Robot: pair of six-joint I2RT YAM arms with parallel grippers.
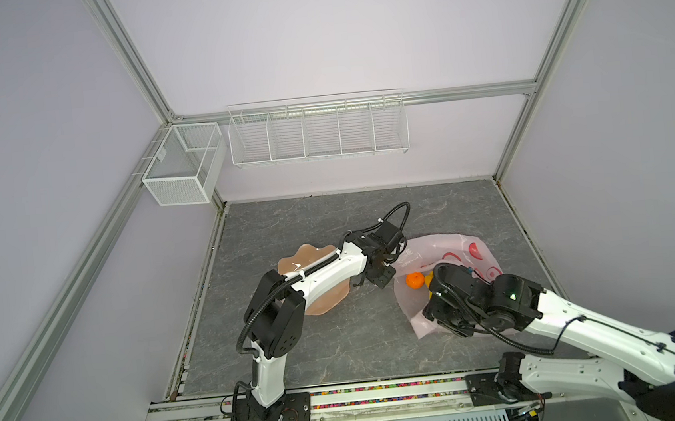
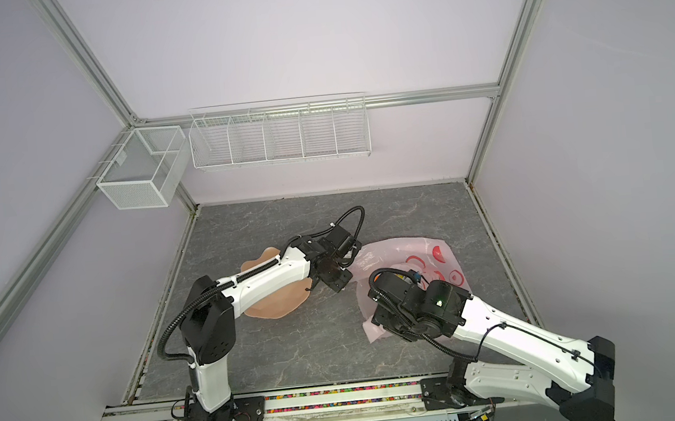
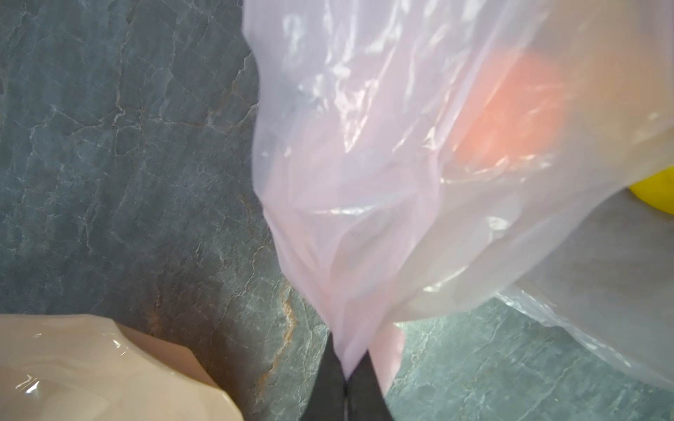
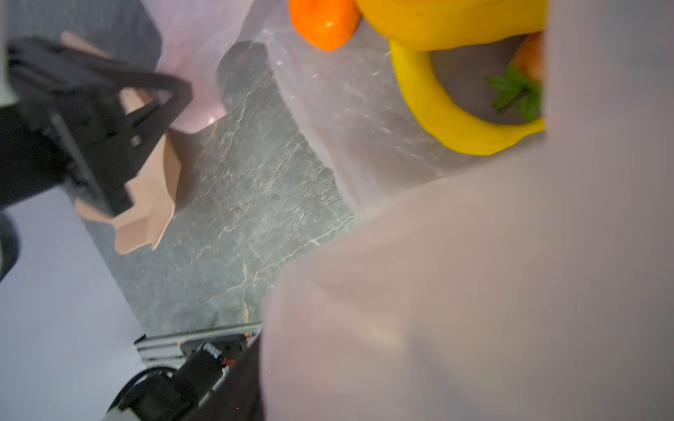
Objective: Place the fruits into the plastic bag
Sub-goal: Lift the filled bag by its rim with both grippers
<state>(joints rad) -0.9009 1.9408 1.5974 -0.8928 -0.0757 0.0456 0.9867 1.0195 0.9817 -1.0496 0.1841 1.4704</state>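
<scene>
The plastic bag lies on the right half of the table, thin pink film with its mouth held up. My left gripper is shut on the bag's left rim. Inside the bag lie an orange fruit, a yellow banana and a strawberry with green leaves. My right gripper is at the bag's near edge. Bag film covers its jaws, so their state is hidden.
A peach-coloured scalloped dish sits under the left arm, left of the bag. A wire rack hangs on the back wall and a mesh basket on the left wall. The aluminium rail runs along the front edge.
</scene>
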